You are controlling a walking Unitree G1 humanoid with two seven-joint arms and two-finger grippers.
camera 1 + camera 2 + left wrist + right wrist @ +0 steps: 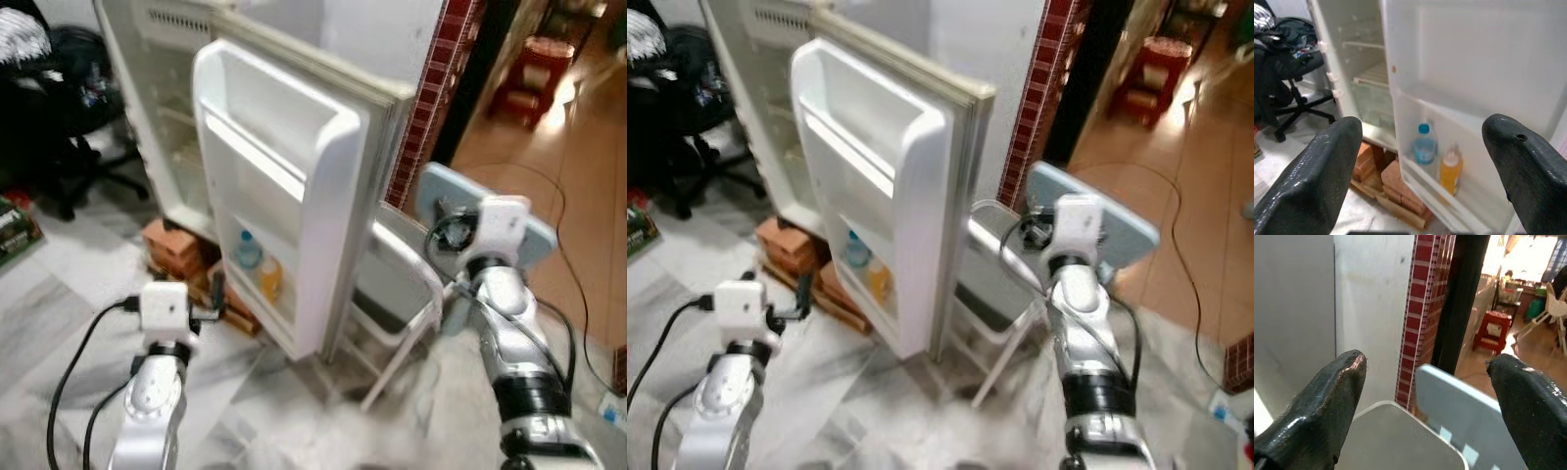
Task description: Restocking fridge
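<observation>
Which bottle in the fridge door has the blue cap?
The clear water bottle has the blue cap. It stands in the door's bottom shelf beside the orange bottle, whose cap is white and pointed.

Both my arms were raised toward the open fridge door (pixel 294 186): my left gripper (pixel 1425 161) held low before its bottom shelf, fingers spread wide; my right gripper (pixel 1425 396), equally parted, behind the door's outer edge.

The white fridge door's bottom shelf (pixel 1449 208) carries a blue-capped clear water bottle (pixel 1424 147) and an orange squeeze bottle (pixel 1450 171), standing side by side
</observation>
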